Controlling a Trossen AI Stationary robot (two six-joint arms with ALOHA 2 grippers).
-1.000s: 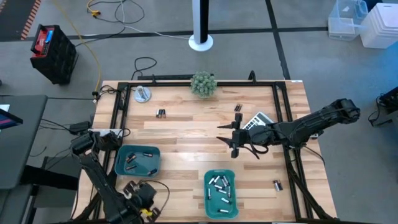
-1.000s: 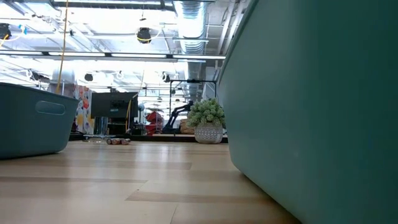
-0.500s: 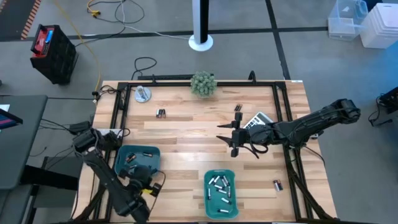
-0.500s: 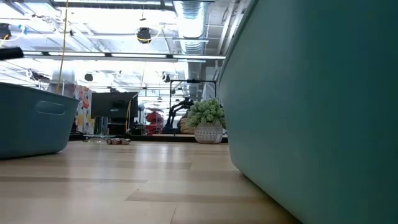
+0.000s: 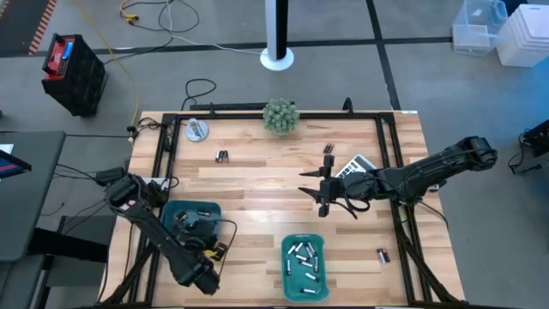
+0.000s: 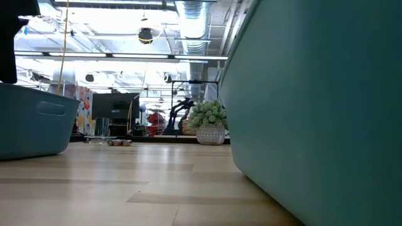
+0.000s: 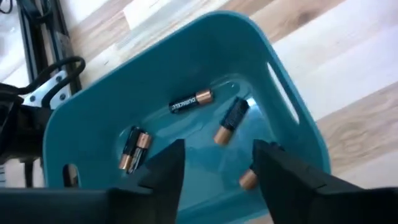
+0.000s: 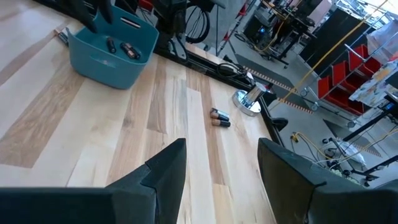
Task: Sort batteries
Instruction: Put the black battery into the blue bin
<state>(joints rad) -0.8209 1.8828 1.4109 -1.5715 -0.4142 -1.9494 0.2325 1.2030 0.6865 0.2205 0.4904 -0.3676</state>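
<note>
Pale wood tabletop (image 5: 257, 184) inside a black frame, grey floor all round.

Dark batteries (image 7: 191, 102) with coppery ends lying loose on the floor of the left teal tray (image 5: 168, 225), near the table's left front corner; four or five countable from the left wrist view, two of them side by side and touching. Silvery batteries (image 5: 304, 257) heaped in the right teal tray (image 5: 286, 283), at the front edge near the middle. Still out on the wood: three batteries (image 5: 222, 156) lying together towards the back left, a couple more (image 5: 328, 149) at the back right just beside the calculator (image 5: 357, 164), and two batteries side by side near the right front edge, well apart from both trays.

Hanging directly over the left tray: left gripper (image 5: 199, 228), fingers (image 7: 163, 177) apart with nothing between them, the dark cells visible below through the gap. Reaching in from the right side, over bare wood right of centre and in front of the calculator: right gripper (image 5: 324, 199), fingers (image 8: 166, 169) likewise spread and empty, pointing across the table towards the far three.

At the back edge, a small potted plant (image 5: 280, 115); at the back left corner, a round metal object (image 5: 197, 130).
</note>
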